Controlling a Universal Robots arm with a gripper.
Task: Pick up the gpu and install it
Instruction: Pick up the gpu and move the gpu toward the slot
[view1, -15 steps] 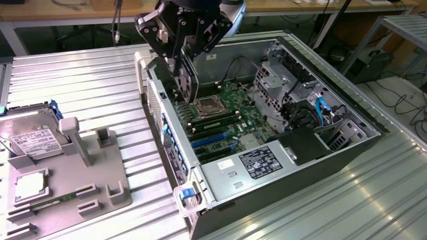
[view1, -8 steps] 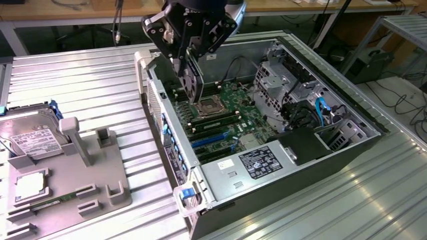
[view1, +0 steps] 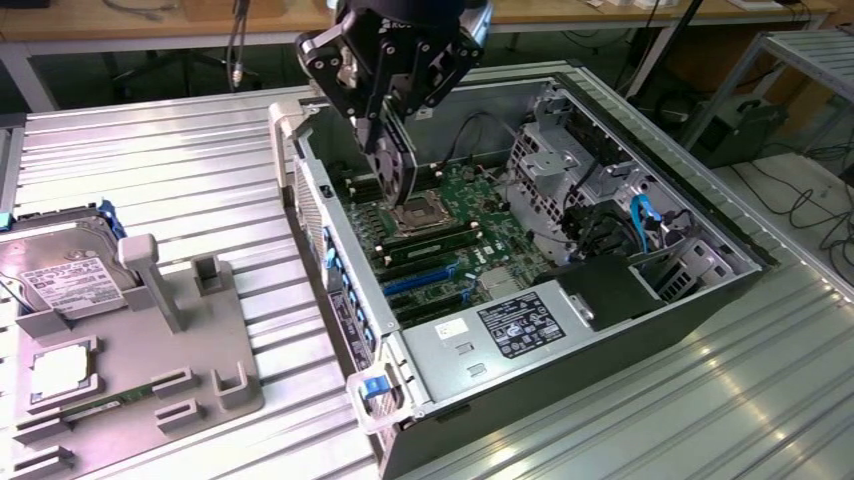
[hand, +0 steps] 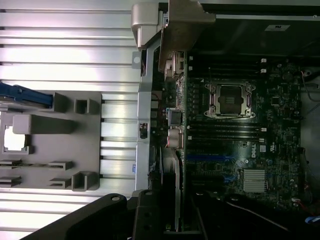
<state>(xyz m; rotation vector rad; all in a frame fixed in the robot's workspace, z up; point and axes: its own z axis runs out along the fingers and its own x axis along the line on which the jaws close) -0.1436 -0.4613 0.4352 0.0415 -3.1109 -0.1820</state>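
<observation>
I am in the install half of the job. The pick-up is done: my hand (view1: 384, 122) is pinched onto the gpu (view1: 388, 175), and the card hangs clear of the desk (view1: 160, 160). It hangs on edge, long side up and down, inside the open computer case (view1: 667, 310), which lies on its side at the middle of the desk.

The card's lower edge is over the motherboard (view1: 461, 235), just beside the CPU socket (view1: 424, 212) and close to the case wall on the exterior view's left. I cannot tell whether it touches the board there. The blue expansion slots (view1: 424, 280) lie apart from it, between the socket and the labelled power supply (view1: 514, 325) at the near end of the case.

Toward the desk's edge on the exterior view's left stands the grey holder (view1: 200, 345) with the hard drive (view1: 60, 275) on it, well apart from my hand.

As I judge it, seating the card calls for three things:
- its connector edge lined up with one slot along the whole length;
- the card upright, not tilted;
- its bracket end facing the case wall beside the slots.

My grip sits high on the card, so a push from there could rock it. The pressure wants to be straight down and even, and only once the edge is truly over the slot.
</observation>
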